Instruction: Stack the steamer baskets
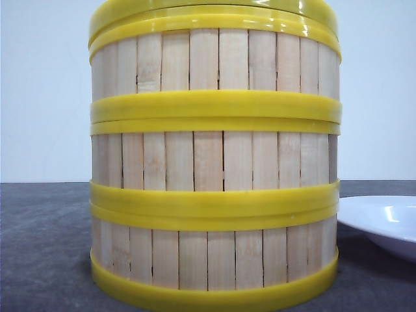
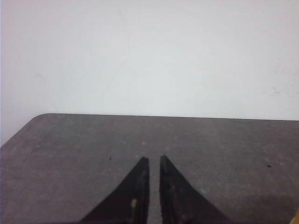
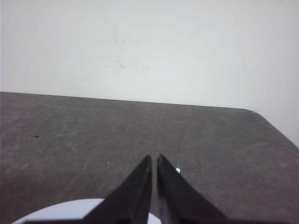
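- The left gripper (image 2: 154, 161) is seen in its wrist view with its black fingers nearly together, nothing held, above bare dark table (image 2: 70, 154).
- Three steamer baskets (image 1: 214, 162) are stacked upright in one column at the centre of the front view, yellow rims touching.
- A white plate (image 1: 383, 224) is set just beside the stack.
- The right gripper (image 3: 154, 159) is likewise almost closed and empty, over the plate's edge.

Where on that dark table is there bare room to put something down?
Left of the stacked yellow-rimmed bamboo steamer baskets the dark grey table lies bare to the wall. Ahead of each black end effector, left and right, too. Crowded: between stack and white plate.
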Controlling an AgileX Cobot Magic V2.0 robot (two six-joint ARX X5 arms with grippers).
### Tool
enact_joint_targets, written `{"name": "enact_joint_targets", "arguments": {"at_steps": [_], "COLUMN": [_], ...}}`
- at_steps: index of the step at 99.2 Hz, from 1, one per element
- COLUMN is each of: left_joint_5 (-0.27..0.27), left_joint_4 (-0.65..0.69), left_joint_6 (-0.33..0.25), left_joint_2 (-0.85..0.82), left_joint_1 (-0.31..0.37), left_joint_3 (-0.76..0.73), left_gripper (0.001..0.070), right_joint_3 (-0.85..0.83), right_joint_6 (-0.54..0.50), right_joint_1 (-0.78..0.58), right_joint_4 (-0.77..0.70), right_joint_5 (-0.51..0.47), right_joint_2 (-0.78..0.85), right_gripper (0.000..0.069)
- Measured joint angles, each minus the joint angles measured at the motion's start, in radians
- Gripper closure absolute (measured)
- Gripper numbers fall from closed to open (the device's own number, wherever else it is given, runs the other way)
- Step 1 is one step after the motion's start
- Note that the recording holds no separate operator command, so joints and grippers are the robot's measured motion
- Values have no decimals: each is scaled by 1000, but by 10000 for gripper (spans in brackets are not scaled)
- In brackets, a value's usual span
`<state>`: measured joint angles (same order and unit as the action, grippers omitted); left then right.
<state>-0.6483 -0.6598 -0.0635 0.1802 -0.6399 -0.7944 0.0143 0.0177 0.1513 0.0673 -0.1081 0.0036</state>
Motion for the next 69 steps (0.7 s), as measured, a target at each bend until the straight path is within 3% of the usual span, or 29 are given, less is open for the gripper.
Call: {"name": "enact_joint_targets", "arguments": {"at_steps": [69], "left_joint_5": [0], "left_joint_4": [1], "left_joint_6": [0], "left_joint_2": [0], "left_joint_1": [0], "left_joint_3": [0], "left_gripper": [695], "right_joint_3": [0], "right_joint_6": [0], "right_joint_1": [-1], "right_joint_4": [56], "right_joint_5": [3], "right_joint_2": [0], "right_gripper": [674]}}
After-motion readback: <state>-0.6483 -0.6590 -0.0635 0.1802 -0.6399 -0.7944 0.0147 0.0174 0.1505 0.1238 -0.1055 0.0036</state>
